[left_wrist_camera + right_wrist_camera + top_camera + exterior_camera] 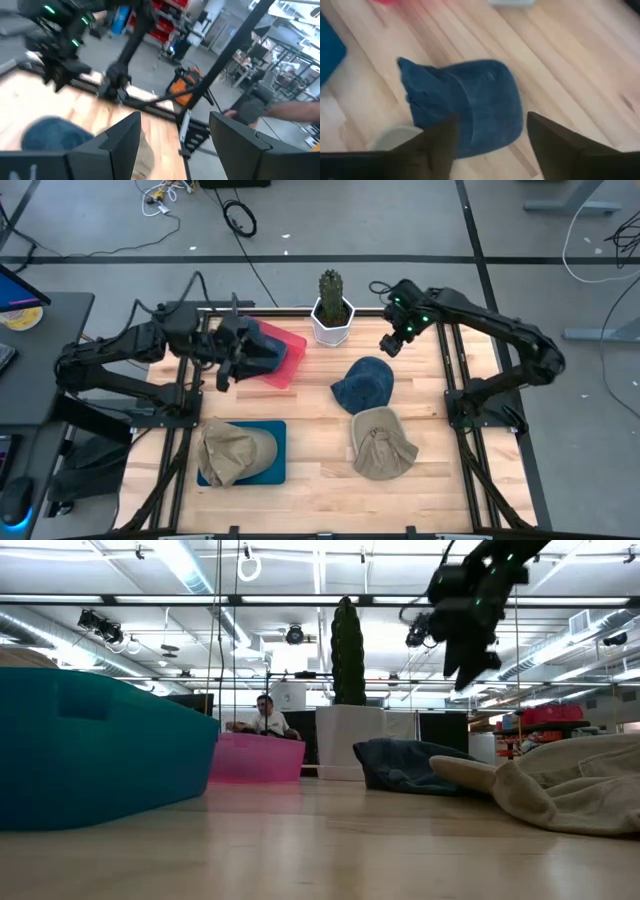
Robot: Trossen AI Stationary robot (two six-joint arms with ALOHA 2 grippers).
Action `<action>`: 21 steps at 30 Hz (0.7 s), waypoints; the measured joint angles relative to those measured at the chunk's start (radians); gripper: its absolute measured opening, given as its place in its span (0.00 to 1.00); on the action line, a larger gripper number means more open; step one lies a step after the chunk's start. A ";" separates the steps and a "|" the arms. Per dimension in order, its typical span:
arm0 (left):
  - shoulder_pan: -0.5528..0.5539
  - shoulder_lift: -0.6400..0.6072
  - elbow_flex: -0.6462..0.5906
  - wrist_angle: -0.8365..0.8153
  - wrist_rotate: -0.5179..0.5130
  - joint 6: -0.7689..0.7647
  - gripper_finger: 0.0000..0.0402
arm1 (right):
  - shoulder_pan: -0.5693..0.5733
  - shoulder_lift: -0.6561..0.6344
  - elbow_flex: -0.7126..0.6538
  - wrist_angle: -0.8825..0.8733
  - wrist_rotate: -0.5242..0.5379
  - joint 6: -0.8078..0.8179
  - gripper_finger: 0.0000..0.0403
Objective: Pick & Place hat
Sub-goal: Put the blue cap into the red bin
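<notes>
A dark blue cap (365,382) lies flat on the wooden table; the right wrist view looks down on this cap (470,110). My right gripper (392,342) hangs open in the air above and slightly beyond it, touching nothing; the low view shows the gripper (470,655) well above the table. My left gripper (245,355) is open over the pink bin (285,352), pointing toward the table's right, its fingers (120,135) empty. A dark blue thing (268,342) lies in that bin. One khaki hat (383,442) rests on the table, and another (232,450) lies on a blue tray (275,442).
A white pot with a cactus (332,308) stands at the far edge, between the two grippers. Metal frame rails (452,380) run along the table's left and right sides. Bare wood (315,430) shows between the blue tray and the khaki hat. A person (266,718) sits in the room beyond.
</notes>
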 joint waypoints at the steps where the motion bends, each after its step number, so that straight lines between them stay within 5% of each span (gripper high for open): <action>1: -0.010 0.007 -0.001 -0.001 -0.001 -0.005 0.59 | -0.010 0.027 0.000 0.001 -0.011 -0.012 0.64; 8: -0.081 0.064 0.000 0.020 -0.002 -0.030 0.59 | -0.063 0.186 0.000 0.005 -0.061 -0.120 0.76; 21: -0.159 0.106 -0.001 0.080 -0.020 -0.052 0.59 | -0.142 0.276 -0.079 0.121 -0.118 -0.200 0.73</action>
